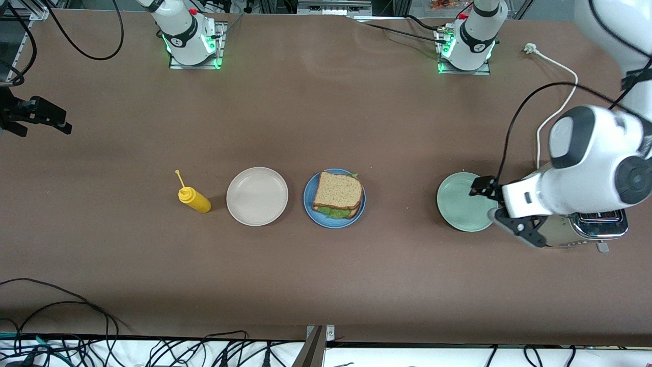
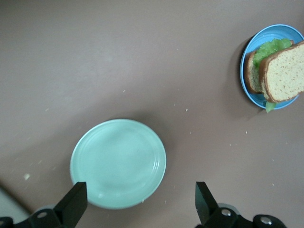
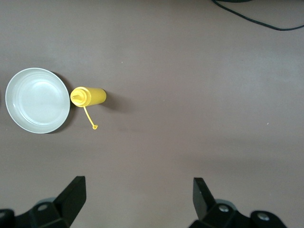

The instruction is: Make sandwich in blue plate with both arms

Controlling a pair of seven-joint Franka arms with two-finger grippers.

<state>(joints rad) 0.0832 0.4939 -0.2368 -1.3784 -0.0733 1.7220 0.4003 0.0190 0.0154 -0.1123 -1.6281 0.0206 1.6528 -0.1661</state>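
Front view: sandwich [image 1: 337, 196] stacked on blue plate [image 1: 333, 199], mid worktop [image 1: 326, 127] | left tool [image 1: 496, 206] wide, empty, over mint plate [image 1: 463, 202] | right tool [image 3: 137, 199] wide, empty, over bare worktop near mustard bottle [image 1: 194, 198]

No legible text, label, brand or number on any item in any view. Small dark marks on both arm bases [image 1: 191, 38] are too small to read
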